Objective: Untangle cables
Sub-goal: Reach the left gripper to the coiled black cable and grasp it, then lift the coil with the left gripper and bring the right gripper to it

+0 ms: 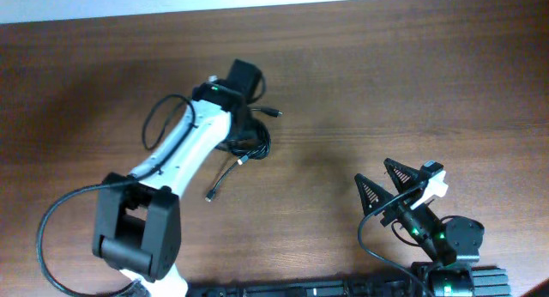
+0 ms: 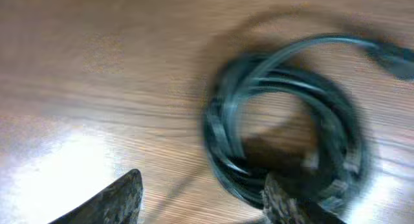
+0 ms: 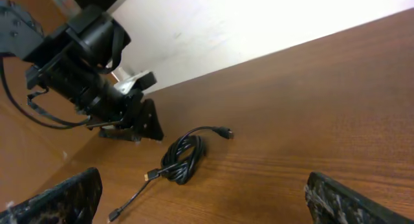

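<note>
The cables [image 1: 250, 142] are thin black cords wound in a tight coil on the wooden table, with loose plug ends trailing right [image 1: 274, 114] and down-left [image 1: 208, 196]. My left gripper [image 1: 238, 121] points down right over the coil. In the left wrist view the blurred coil [image 2: 284, 120] fills the right half. My left gripper [image 2: 206, 198] is open there, and its right finger overlaps the coil's near edge. My right gripper [image 1: 375, 171] is open and empty, far to the right of the coil. The right wrist view shows the coil [image 3: 184, 159] beyond the open right gripper [image 3: 200, 201].
The wooden table [image 1: 412, 74] has its far edge along the top of the overhead view. The left arm [image 1: 184, 151] stretches from the front left to the coil, with its own thicker black wire looping beside it [image 1: 154, 125]. A black base bar [image 1: 343, 288] lies along the front edge.
</note>
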Available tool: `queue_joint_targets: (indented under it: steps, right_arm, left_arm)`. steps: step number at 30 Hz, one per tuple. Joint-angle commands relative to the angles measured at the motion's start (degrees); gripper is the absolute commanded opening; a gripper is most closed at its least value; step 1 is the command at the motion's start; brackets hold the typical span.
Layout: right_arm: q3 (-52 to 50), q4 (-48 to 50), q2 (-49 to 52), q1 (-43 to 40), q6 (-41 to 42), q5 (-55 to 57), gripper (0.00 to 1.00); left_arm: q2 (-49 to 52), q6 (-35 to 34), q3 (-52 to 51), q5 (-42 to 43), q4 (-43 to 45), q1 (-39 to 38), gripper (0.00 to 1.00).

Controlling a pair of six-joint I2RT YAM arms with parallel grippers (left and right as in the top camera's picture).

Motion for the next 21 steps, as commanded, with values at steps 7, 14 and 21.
queue_joint_targets:
  steps: [7,14,21]
  right_arm:
    - [18.25,-15.69,29.38,0.28,-7.76,6.75,0.99]
    - [21.49,-15.65,48.09,0.26,-7.48,5.70,0.99]
    - [21.49,-12.83,50.95,0.26,-7.48,-4.07,0.99]
  left_arm:
    - [-0.28,-6.32,-16.46,15.74,16.41,6.51,0.46]
    - [-8.07,-6.27,-13.25,13.75,14.08,7.32,0.60]
    - [1.62,-8.96,-13.27,14.86,18.45,6.29,0.37]
